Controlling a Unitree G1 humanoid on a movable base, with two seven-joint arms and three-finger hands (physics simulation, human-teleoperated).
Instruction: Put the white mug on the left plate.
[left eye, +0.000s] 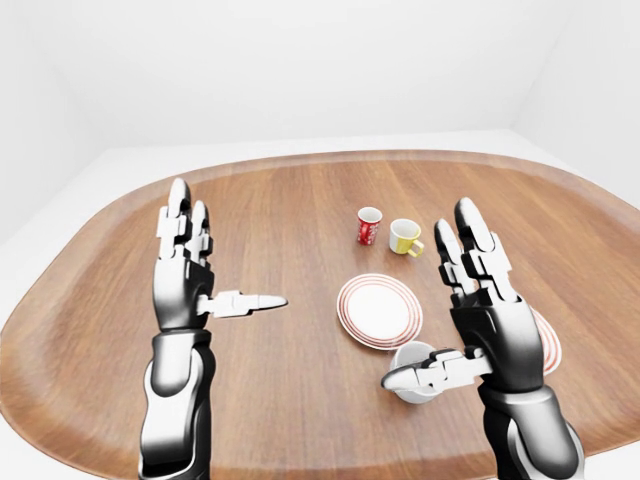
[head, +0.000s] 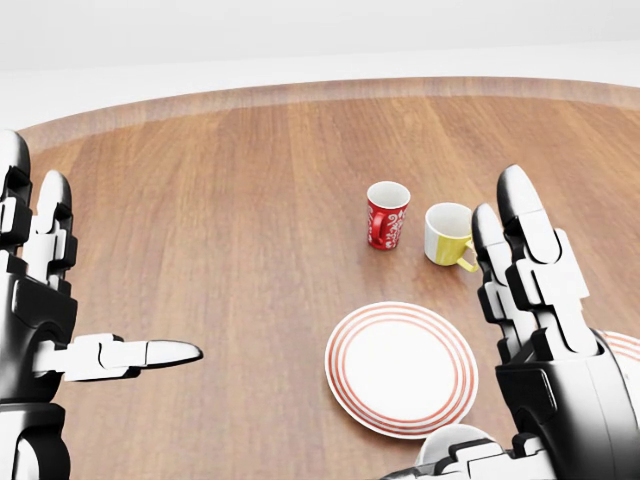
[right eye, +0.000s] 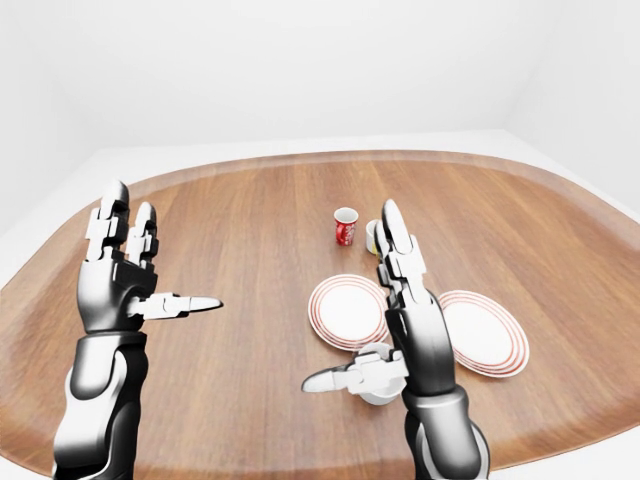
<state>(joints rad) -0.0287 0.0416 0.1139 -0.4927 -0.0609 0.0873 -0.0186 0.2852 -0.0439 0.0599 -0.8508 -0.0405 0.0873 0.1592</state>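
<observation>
White mug (left eye: 413, 358) stands on the wooden worktop (left eye: 290, 220), just below the left plate (left eye: 379, 310). Right robot hand (left eye: 470, 300) spread beside it, thumb across the rim; left robot hand (left eye: 200, 275) spread, empty. Pre-grasp step: next, close fingers round the mug.

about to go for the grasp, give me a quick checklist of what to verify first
1. White mug upright on the table: ok.
2. Right hand beside the mug with fingers open, thumb crossing its rim in the eye views: ok; contact cannot tell.
3. Mug gripped: not ok, no fingers close round it.
4. Left plate bare, ready to take the mug: ok.
5. Red mug and yellow mug stand above the left plate in the head view, apart from it: ok.
6. Left hand open, well left of mug and plate: ok.
</observation>
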